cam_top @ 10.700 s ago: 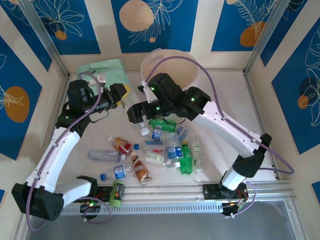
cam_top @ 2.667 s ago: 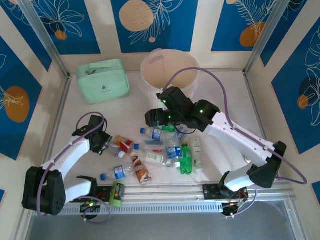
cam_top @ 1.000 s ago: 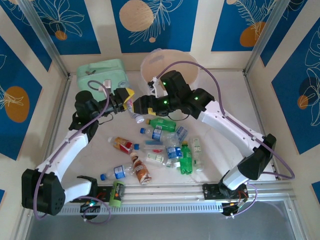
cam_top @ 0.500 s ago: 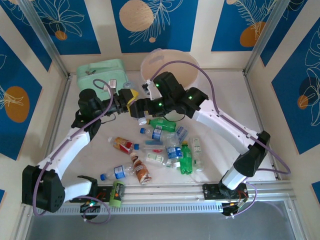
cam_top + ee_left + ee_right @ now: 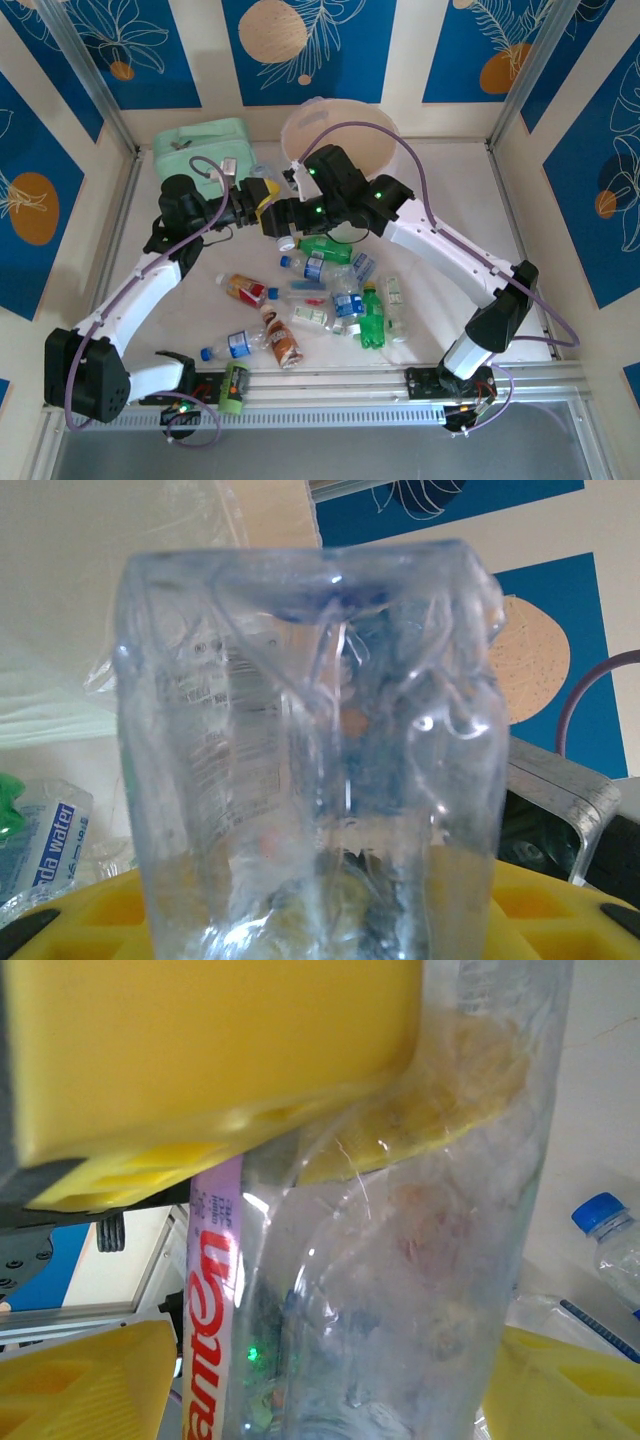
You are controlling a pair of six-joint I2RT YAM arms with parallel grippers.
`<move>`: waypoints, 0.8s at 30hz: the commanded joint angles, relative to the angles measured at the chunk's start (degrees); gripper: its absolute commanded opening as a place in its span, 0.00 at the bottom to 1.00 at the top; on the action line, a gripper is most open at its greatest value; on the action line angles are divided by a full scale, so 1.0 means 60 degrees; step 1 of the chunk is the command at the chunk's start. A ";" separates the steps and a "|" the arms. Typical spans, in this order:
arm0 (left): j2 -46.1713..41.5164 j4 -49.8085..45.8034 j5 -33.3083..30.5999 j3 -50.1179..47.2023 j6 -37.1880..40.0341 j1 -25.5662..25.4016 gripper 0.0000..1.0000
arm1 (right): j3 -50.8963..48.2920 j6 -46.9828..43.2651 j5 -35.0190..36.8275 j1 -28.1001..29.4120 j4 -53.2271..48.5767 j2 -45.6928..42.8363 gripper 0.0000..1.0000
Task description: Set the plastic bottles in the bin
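Note:
A clear bottle (image 5: 310, 730) hangs in the air in front of the bin (image 5: 300, 120). My left gripper (image 5: 257, 197) is shut on it, its yellow fingers (image 5: 60, 920) on either side of the bottle's lower part. My right gripper (image 5: 272, 218) meets it from the right. Its yellow fingers (image 5: 80, 1380) straddle the same bottle (image 5: 400, 1260) near the pink and red label, with a thin gap on one side. Several more bottles (image 5: 340, 290) lie on the table, among them a green one (image 5: 372, 318) and a brown one (image 5: 283, 340).
A mint-green zip pouch (image 5: 200, 145) lies at the back left, beside the bin. A blue-capped bottle (image 5: 232, 346) lies near the front rail. Walls close the table on three sides.
My left gripper carried the clear bottle a little to the right. My right gripper stayed close to it and its jaws narrowed around it.

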 commanded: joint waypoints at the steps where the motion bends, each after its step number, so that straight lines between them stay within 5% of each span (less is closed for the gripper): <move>1: 0.0047 -0.0083 0.0213 0.0354 0.0337 -0.0122 0.50 | 0.0419 -0.0171 0.0094 0.0085 -0.0272 0.0042 0.76; 24: 0.0383 -0.0072 0.0215 0.0478 0.0268 -0.0193 0.47 | 0.0619 -0.0241 0.0240 0.0100 -0.0492 0.0348 0.68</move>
